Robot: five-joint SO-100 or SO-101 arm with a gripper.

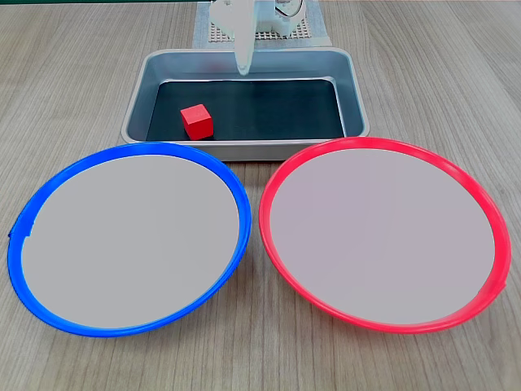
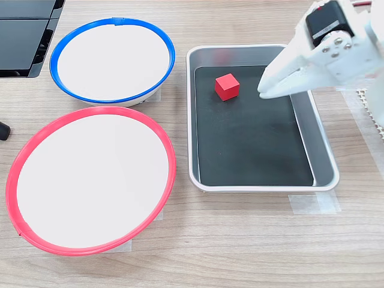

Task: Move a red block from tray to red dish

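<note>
White tool [image 2: 264, 91] (jaws pressed together) hangs above the tray [image 2: 323, 144] on a pale wood-grain table [image 2: 240, 240].

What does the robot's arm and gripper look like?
The arm is white plastic with a black motor block set in it and small screws. The gripper is white and narrows to a rounded tip.

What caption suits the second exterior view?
White gripper hovers over the tray, right of the red block; red dish waits bare.
</note>
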